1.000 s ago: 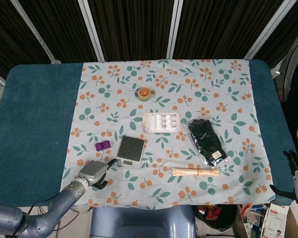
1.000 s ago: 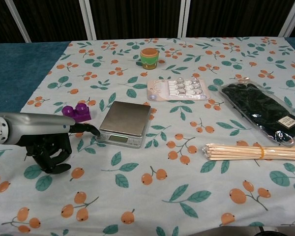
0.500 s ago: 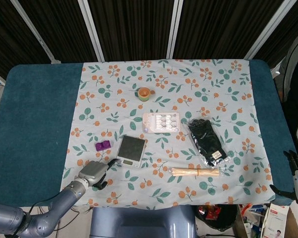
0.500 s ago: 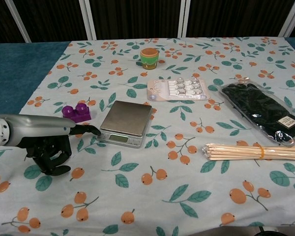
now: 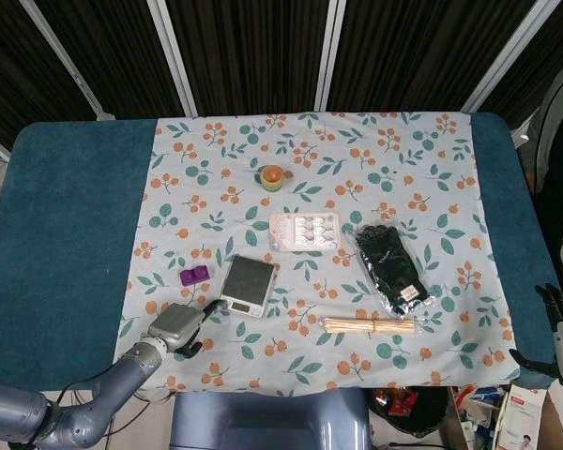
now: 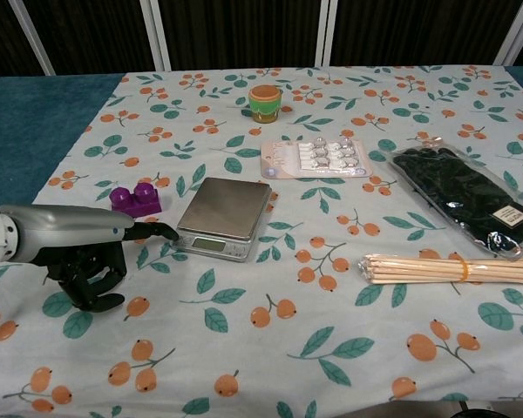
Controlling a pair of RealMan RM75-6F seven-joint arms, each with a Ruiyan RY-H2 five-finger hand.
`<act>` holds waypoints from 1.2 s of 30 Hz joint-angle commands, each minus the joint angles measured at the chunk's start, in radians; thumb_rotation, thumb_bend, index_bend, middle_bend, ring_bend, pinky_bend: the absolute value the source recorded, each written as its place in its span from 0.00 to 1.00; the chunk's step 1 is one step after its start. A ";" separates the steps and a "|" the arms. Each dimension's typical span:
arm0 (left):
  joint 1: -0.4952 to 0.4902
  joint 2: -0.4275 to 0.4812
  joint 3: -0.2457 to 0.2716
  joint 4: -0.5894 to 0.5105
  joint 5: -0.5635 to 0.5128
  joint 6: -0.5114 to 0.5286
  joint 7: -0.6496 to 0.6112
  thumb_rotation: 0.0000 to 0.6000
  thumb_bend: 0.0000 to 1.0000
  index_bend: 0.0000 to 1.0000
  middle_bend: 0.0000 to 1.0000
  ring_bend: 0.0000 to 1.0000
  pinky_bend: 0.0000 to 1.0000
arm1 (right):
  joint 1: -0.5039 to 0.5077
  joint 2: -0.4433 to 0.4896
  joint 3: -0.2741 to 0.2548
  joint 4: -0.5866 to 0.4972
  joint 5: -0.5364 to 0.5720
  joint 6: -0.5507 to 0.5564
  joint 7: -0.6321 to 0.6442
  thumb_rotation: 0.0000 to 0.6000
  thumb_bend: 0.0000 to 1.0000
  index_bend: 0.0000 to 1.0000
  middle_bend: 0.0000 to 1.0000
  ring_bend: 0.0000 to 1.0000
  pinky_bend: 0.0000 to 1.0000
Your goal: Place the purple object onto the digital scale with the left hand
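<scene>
A: Starting from the largest thing, the counter [image 5: 66, 234] with its teal covering and leaf-and-berry cloth is carrying everything. What is the left hand [image 6: 85, 251] doing?

B: It is resting low at the near left edge, holding nothing. One finger is pointing toward the flat silver digital scale [image 6: 222, 216]; the others are curling under. The small purple studded block [image 6: 136, 199] is lying on the cloth just left of the scale and just beyond the hand, apart from both.

A: How should the step be done well?

B: As a judgement: the hand is needing to open wider, rise, travel forward over the block, and close across its short sides. The block is looking light and rigid, so a soft pinch should do. The extended fingertip is sitting very near the scale's front corner; nudging the scale is the risk.

A: What is each view adding?

B: The head view is showing the right hand [image 5: 558, 328] at the far right edge, off the cloth, too small to judge how far open it is; the chest view is omitting it. The chest view alone is showing the left hand's curled fingers and the block's studs.
</scene>
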 commanded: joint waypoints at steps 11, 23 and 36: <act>-0.008 -0.018 0.002 -0.005 -0.027 0.029 0.031 1.00 0.45 0.14 0.76 0.80 0.79 | 0.000 0.001 -0.001 0.000 -0.001 -0.001 0.002 1.00 0.09 0.01 0.01 0.16 0.19; 0.119 0.043 -0.091 -0.093 0.308 0.130 -0.203 1.00 0.17 0.13 0.44 0.38 0.50 | 0.001 0.001 -0.002 0.000 -0.001 -0.004 0.002 1.00 0.09 0.01 0.01 0.16 0.19; 0.260 -0.078 -0.181 0.180 0.603 0.362 -0.305 1.00 0.06 0.17 0.31 0.20 0.26 | 0.000 0.003 -0.002 -0.006 0.003 -0.005 -0.001 1.00 0.08 0.01 0.01 0.16 0.19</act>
